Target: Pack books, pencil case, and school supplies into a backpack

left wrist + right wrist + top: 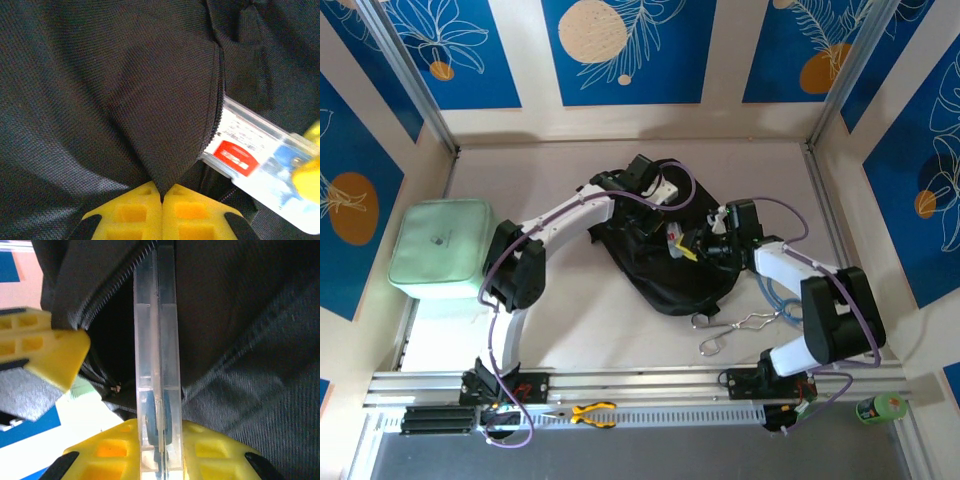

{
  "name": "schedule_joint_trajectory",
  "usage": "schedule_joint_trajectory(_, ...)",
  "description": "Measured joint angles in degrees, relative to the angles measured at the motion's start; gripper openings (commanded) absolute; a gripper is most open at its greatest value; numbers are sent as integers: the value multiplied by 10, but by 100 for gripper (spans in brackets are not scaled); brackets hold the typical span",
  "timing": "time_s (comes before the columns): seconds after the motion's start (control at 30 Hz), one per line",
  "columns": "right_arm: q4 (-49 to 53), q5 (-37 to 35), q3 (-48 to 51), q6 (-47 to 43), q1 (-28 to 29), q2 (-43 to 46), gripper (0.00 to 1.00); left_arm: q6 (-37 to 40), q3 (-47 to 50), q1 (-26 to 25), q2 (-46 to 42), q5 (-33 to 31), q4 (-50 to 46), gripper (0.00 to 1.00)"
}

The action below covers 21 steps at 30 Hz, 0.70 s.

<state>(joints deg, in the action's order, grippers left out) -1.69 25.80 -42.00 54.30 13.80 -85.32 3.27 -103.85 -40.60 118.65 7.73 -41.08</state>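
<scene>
The black backpack (660, 280) lies in the middle of the table, its zip opening facing up. My left gripper (665, 222) is shut on a fold of backpack (125, 90) fabric beside the zip, its own tips (161, 192) pinching the cloth. My right gripper (692, 246) is shut on a clear plastic case (156, 340) of school supplies, held edge-on at the dark opening. The case (260, 160) carries a white label with a red patch. The right gripper's tips (157, 437) clamp the case's lower end. The books are out of view.
A mint-green pouch (440, 248) sits at the left wall. A wire metal tool (735, 328) and a blue cable (770, 295) lie right of the backpack. Yellow-handled pliers (592, 412) rest on the front rail, and a green bottle (880, 407) stands at the front right.
</scene>
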Motion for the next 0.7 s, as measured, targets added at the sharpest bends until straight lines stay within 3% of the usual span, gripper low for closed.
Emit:
schedule_joint_trajectory(0.17,-45,7,-28,5,1,-51,11,-7,2,1,0,5,2,2)
schedule_joint_trajectory(0.33,-42,5,-51,2,2,-66,34,-15,5,3,0,9,5,3)
schedule_joint_trajectory(0.4,-24,-3,-51,0,2,-57,38,-15,6,3,0,10,8,3)
schedule_joint_trajectory(0.7,83,-69,-19,-22,8,59,32,-15,11,4,0,15,13,4)
